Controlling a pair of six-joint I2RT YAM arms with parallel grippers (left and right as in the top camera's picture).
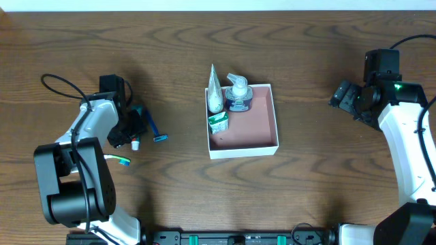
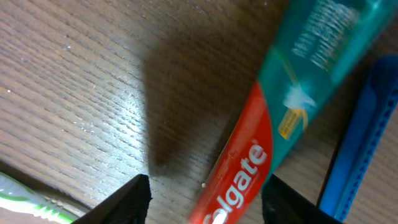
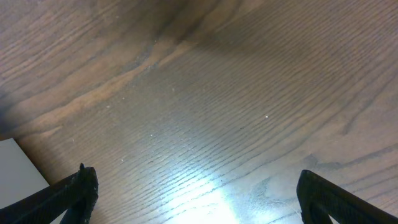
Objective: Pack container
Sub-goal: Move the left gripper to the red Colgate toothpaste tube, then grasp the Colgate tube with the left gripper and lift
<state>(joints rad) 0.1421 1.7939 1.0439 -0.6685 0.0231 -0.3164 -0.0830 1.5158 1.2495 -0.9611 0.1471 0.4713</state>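
next item: Colgate toothpaste tube [image 2: 249, 165], flat on the table [image 1: 204, 41], not lifted yet imo
L claw [image 2: 205, 208]: open, medium gap, one finger either side of the tube, holding nothing
tube axis: runs 7 to 1 o'clock in the L wrist cam, jaws sit across it, so a squeeze should catch it
container [image 1: 243, 150]: mid table, 3 o'clock from L claw in the overhead, well apart
inside it: white tube [image 1: 214, 95], pump bottle [image 1: 238, 92], small green box [image 1: 218, 122], all on the 9-12 o'clock side, rest of the pink floor free
nearer arm: L, by a lot
L arm pose: wrist pitched down, low over the wood
R claw [image 3: 205, 199]: wide open, empty, over bare wood, 3 o'clock of container
watch out: blue razor [image 2: 367, 143] just beside tube at 3 o'clock, toothbrush [image 2: 25, 199] at 8 o'clock
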